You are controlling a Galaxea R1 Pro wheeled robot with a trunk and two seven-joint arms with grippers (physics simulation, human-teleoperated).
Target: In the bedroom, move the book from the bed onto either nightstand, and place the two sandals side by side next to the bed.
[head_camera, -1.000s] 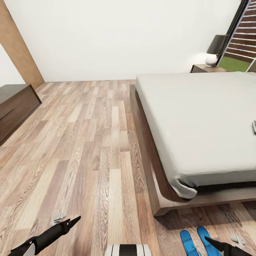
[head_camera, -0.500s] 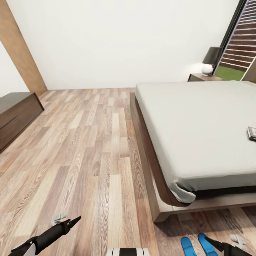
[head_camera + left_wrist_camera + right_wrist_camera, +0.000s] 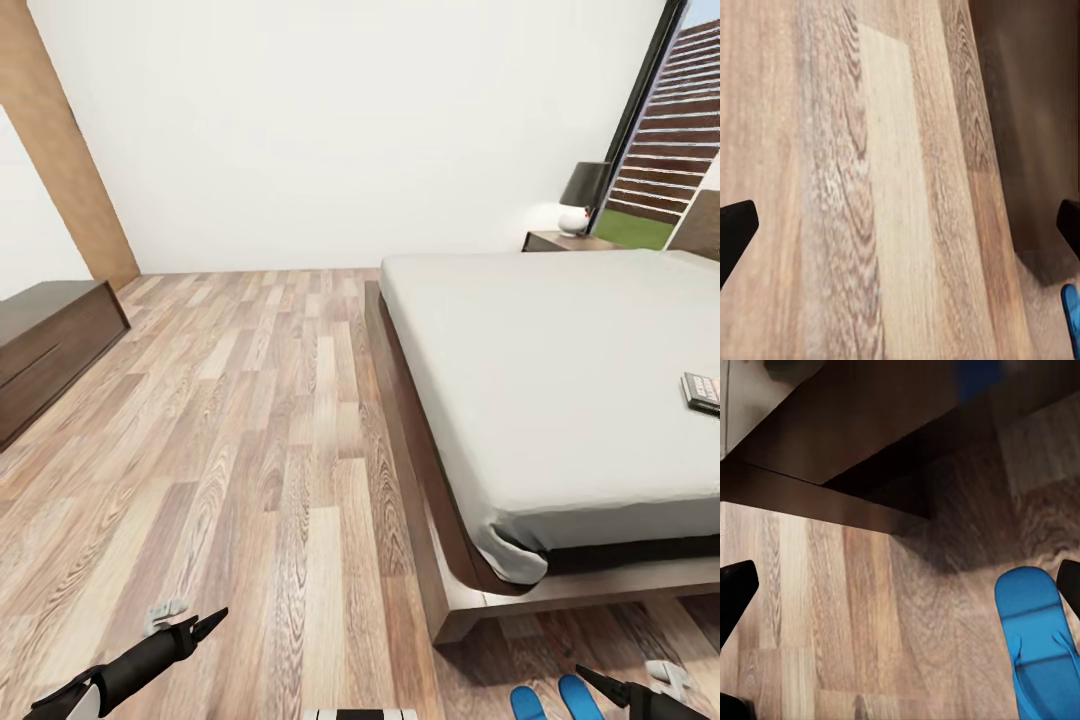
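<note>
The bed with its pale mattress and dark frame takes up the right of the head view. The book lies on the mattress at the picture's right edge, partly cut off. A nightstand stands beyond the bed's far corner. Two blue sandals lie side by side on the floor just off the bed's near corner, cut by the lower edge. My right gripper hangs open just beside them; one sandal shows under it. My left gripper is open over bare floor, empty.
A black-shaded lamp stands on the nightstand. A low dark dresser runs along the left wall. Wide wood-plank floor lies between dresser and bed. A tall window shows at the far right. The bed frame's corner is close to my right hand.
The head camera has moved: the whole room has slid down in the picture, more of the book shows, and the sandals sit lower. Both arms hold their pose.
</note>
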